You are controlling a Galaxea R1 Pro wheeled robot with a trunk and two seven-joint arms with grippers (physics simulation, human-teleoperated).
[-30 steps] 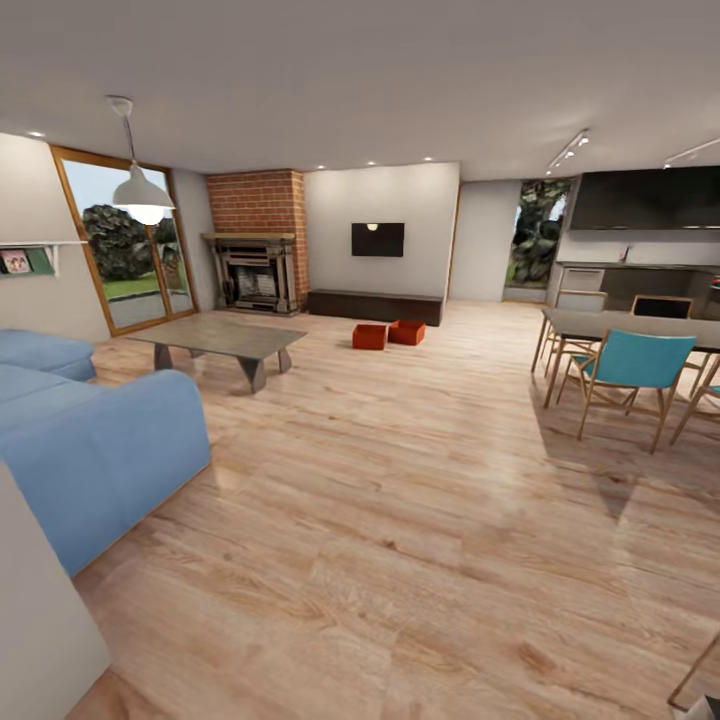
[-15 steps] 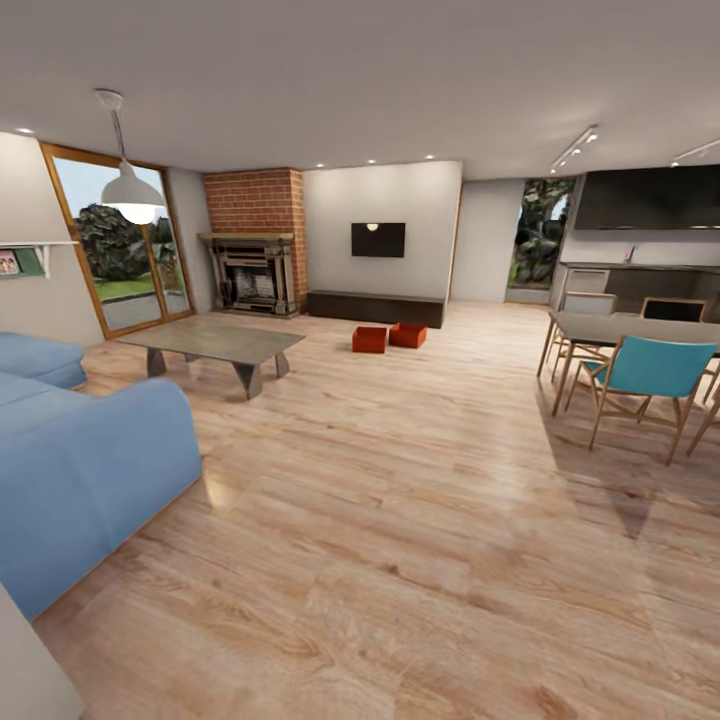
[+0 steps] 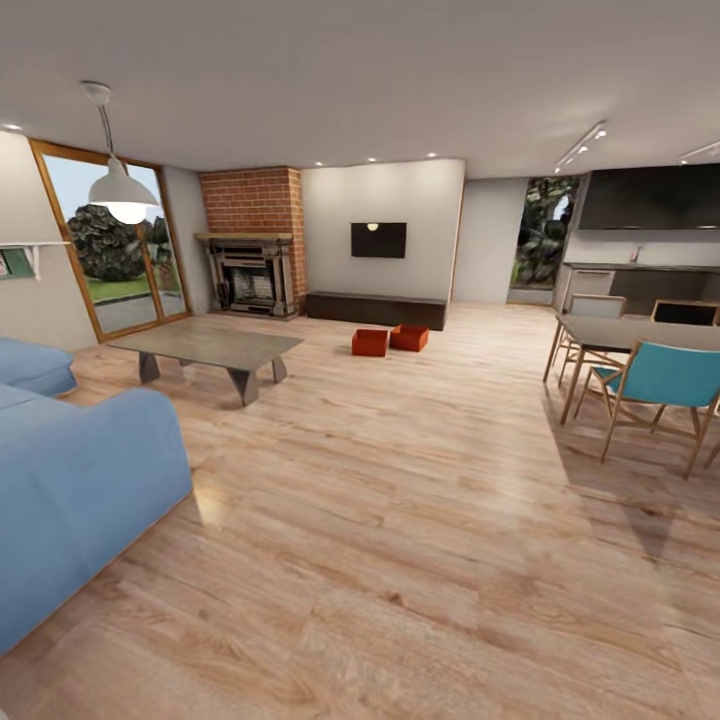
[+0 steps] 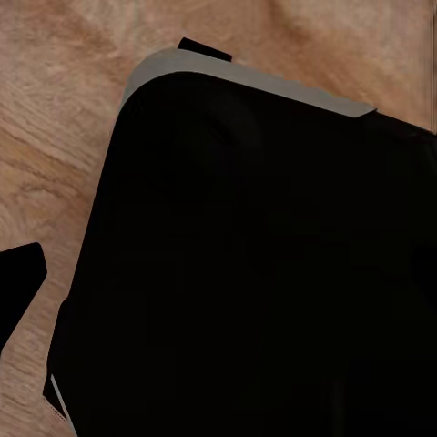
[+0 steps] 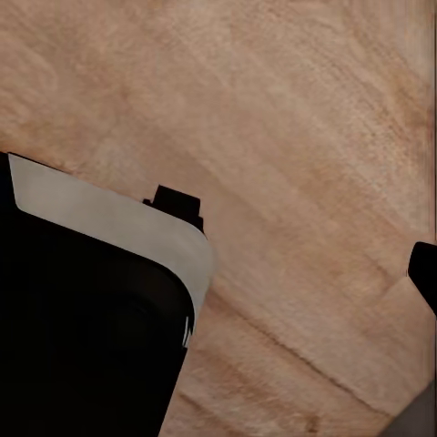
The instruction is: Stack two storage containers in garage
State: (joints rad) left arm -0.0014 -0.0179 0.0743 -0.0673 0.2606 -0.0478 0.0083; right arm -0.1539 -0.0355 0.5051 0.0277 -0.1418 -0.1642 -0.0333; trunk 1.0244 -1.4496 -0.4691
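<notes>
The two storage containers stand side by side on the pale wood-plank floor of the living room, far ahead in the head view. The left container (image 3: pixel 369 342) and the right container (image 3: pixel 408 337) are orange-red open bins, just in front of the long low dark cabinet (image 3: pixel 376 309) under the wall TV (image 3: pixel 378 240). In the left wrist view a dark fingertip (image 4: pixel 20 284) shows at the picture's edge beside my black base (image 4: pixel 264 273), over wood floor. In the right wrist view another dark fingertip (image 5: pixel 424 271) shows at the edge. Neither gripper holds anything that I can see.
A blue sofa (image 3: pixel 80 480) fills the near left, and a grey coffee table (image 3: pixel 208 350) stands beyond it. A dining table (image 3: pixel 640 335) with a teal chair (image 3: pixel 665 385) stands at the right. A brick fireplace (image 3: pixel 254 245) is at the back left. Open plank floor (image 3: pixel 400 480) runs toward the containers.
The whole head view has shifted: the camera has moved forward into the room. The pale wall corner at the near left has left the picture. The containers have not moved.
</notes>
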